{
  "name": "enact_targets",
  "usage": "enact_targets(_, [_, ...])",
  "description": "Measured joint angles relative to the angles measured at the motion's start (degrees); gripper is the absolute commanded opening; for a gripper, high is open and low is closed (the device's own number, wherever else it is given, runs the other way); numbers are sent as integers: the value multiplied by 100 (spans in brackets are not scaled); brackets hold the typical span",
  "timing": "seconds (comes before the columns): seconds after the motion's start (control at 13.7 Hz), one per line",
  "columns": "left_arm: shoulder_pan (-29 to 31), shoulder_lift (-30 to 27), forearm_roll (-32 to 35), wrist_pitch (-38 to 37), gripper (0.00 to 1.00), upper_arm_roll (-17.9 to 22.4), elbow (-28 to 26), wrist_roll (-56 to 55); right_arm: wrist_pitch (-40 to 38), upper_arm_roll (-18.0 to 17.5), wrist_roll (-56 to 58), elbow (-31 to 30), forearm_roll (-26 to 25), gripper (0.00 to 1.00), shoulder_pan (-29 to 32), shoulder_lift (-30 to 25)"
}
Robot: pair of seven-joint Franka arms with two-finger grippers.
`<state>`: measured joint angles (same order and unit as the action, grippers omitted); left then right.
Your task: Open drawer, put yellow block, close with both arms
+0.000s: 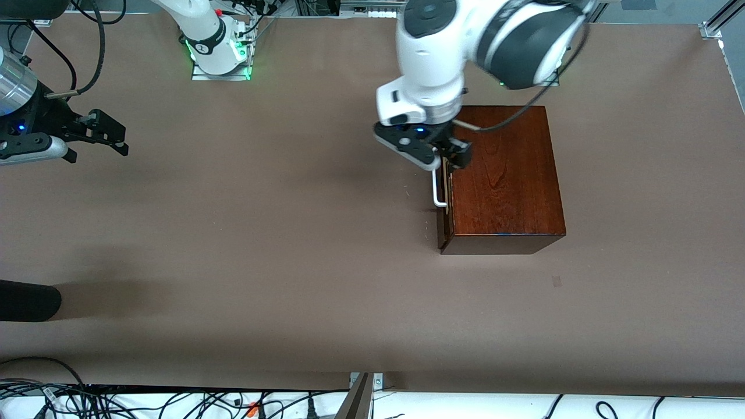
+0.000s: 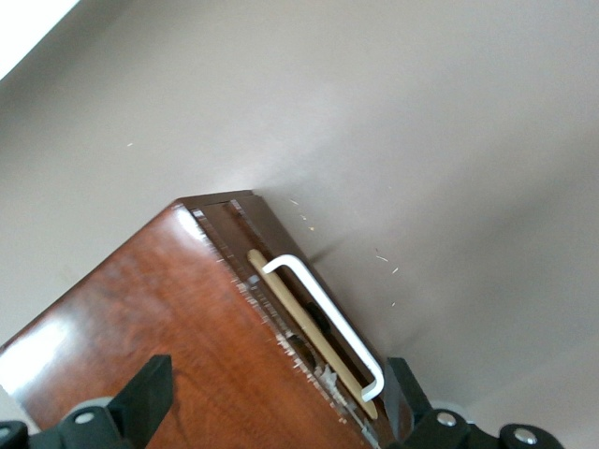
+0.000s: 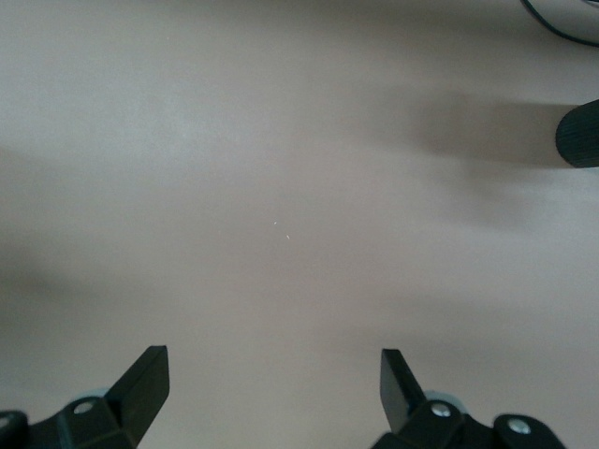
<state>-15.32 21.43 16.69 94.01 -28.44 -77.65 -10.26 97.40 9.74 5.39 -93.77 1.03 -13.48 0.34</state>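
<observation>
The reddish-brown wooden box (image 1: 506, 174) stands toward the left arm's end of the table. Its drawer (image 1: 446, 224) faces the right arm's end and stands a crack open, with a thin pale strip (image 2: 285, 304) showing by the white bar handle (image 1: 437, 192) (image 2: 323, 313). My left gripper (image 1: 448, 158) (image 2: 276, 379) hangs open over the box's top edge at the handle's end. One finger (image 2: 402, 388) is beside the handle, the other (image 2: 150, 393) over the box top (image 2: 159, 327). My right gripper (image 1: 99, 145) (image 3: 271, 379) waits open over bare table. The yellow block is out of view.
A black rounded object (image 1: 26, 299) (image 3: 578, 136) juts in over the table at the right arm's end, nearer the camera. Cables (image 1: 174, 401) run along the table's near edge. The green-lit right arm base (image 1: 218, 49) stands along the top.
</observation>
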Motion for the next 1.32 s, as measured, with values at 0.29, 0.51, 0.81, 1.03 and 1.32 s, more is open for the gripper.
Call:
enact_targets(0.29, [739, -521, -624, -197, 100, 17, 13, -180, 0, 1, 0, 0, 0, 100, 0, 0])
enact_targets(0.51, [954, -790, -697, -360, 100, 23, 13, -1089, 0, 1, 0, 0, -1, 100, 0, 0])
enact_targets(0.81, [1212, -918, -774, -539, 100, 25, 10, -1845, -1, 1, 0, 0, -1, 100, 0, 0])
enact_targets(1.03, [1682, -1172, -1082, -849, 100, 139, -2, -1777, -1, 1, 0, 0, -1, 100, 0, 0])
enact_targets(1.32, [1640, -1682, -1666, -998, 100, 1431, -261, -678, -2, 2, 0, 0, -1, 100, 0, 0])
